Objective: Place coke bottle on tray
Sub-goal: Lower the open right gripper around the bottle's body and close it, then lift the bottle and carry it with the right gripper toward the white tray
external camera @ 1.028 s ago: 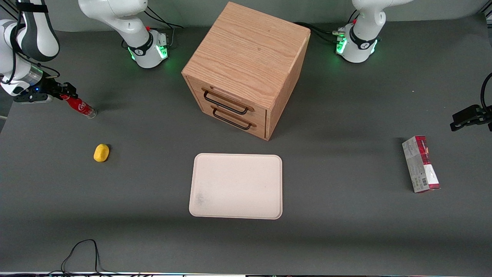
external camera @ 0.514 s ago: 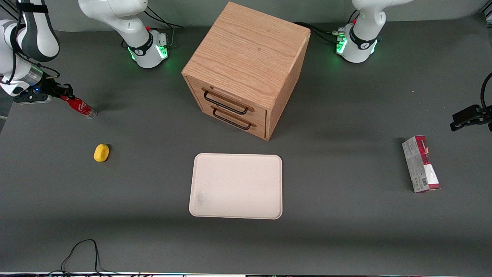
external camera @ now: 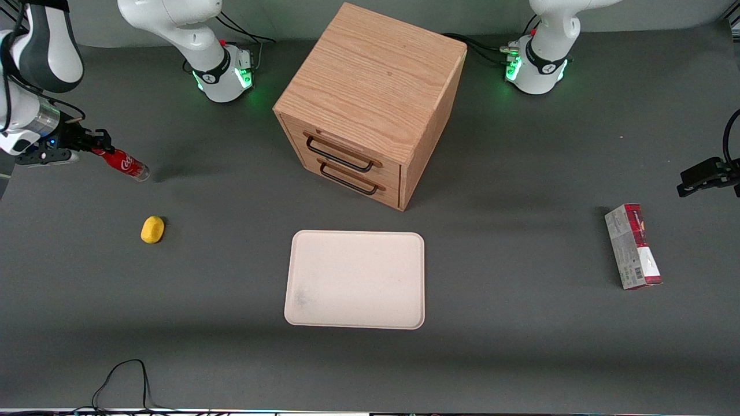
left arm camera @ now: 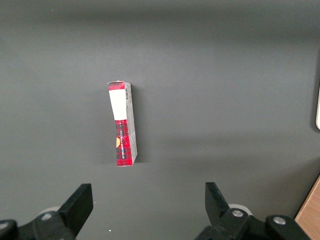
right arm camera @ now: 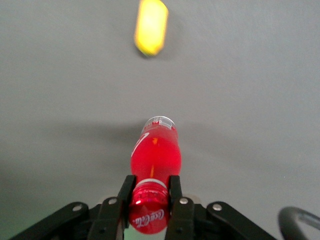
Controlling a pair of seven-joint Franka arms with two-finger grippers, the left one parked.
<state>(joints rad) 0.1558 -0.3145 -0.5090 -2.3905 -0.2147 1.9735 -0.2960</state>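
The coke bottle (external camera: 125,164) is small, slim and red with white script and a clear base. My right gripper (external camera: 98,149) is shut on its capped end, at the working arm's end of the table, and holds it tilted with the base pointing down toward the table. In the right wrist view the fingers (right arm camera: 126,189) clamp the red cap of the coke bottle (right arm camera: 155,155). The cream tray (external camera: 355,279) lies flat, nearer the front camera than the wooden drawer box, well away from the bottle.
A wooden drawer box (external camera: 370,98) with two handles stands mid-table. A small yellow object (external camera: 152,229) lies between the bottle and the front camera; it also shows in the right wrist view (right arm camera: 151,26). A red-and-grey carton (external camera: 632,247) lies toward the parked arm's end.
The bottle has shifted slightly toward the drawer box and its base looks just off the table. The gripper stays shut on its cap.
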